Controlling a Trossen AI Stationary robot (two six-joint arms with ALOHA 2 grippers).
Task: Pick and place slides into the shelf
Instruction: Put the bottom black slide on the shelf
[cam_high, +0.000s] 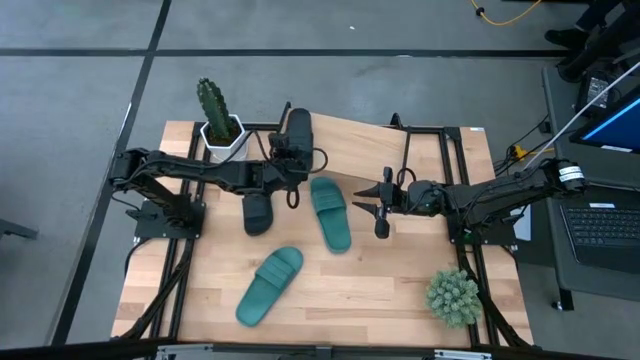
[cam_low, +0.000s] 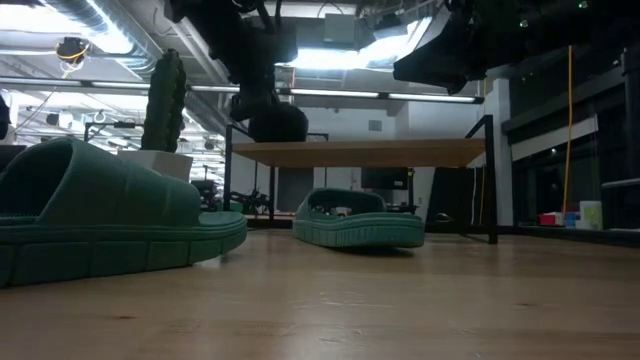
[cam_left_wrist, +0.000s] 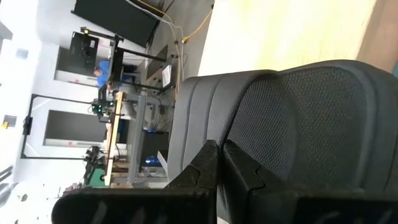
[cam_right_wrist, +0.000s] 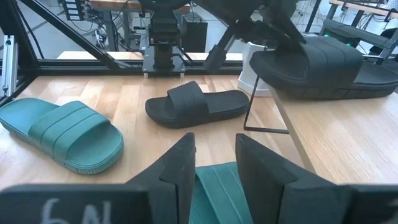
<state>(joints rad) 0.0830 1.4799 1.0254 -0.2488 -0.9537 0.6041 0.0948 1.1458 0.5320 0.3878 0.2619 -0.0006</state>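
Left hand (cam_high: 291, 152) clamped shut on black slide (cam_high: 297, 130), held above shelf (cam_high: 360, 140) at its left end; wrist view shows fingers (cam_left_wrist: 208, 163) pinched together on slide's edge. Second black slide (cam_high: 258, 212) flat on desk (cam_high: 380, 290), left of shelf corner. Teal slide (cam_high: 330, 212) on desk centre, just left of right hand (cam_high: 382, 208). Right hand partly open, holding nothing, hovering beside it. Other teal slide (cam_high: 269, 285) near desk front, well apart. Cactus (cam_high: 213, 103) in white pot beside shelf's left end.

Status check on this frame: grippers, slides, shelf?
Left gripper shut on black slide over shelf. Right gripper open, empty, beside teal slide. Nothing blocking.
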